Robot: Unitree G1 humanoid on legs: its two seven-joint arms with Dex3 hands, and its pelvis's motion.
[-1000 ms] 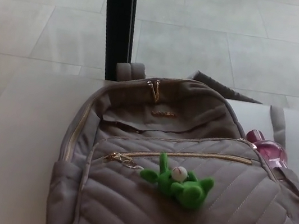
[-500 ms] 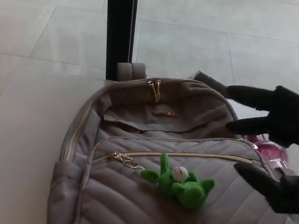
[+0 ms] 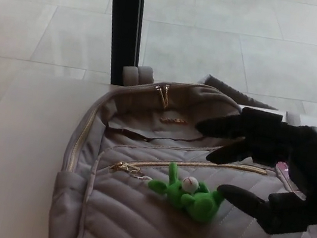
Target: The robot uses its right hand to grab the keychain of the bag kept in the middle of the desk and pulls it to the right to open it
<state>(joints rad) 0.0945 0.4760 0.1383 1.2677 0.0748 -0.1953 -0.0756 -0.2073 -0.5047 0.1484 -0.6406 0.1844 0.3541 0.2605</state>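
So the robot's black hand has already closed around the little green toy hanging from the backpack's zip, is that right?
Not quite. In the head view the right hand is open, fingers spread, just to the right of the green toy and not touching it. The toy does hang from the zip of the backpack.

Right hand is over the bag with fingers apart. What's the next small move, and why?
Probably ease the right hand down and to the robot's left, then close on the green plush keychain. The hand is open and holds nothing, its lowest finger just short of the plush, and the gold zipper of the grey backpack is still shut.
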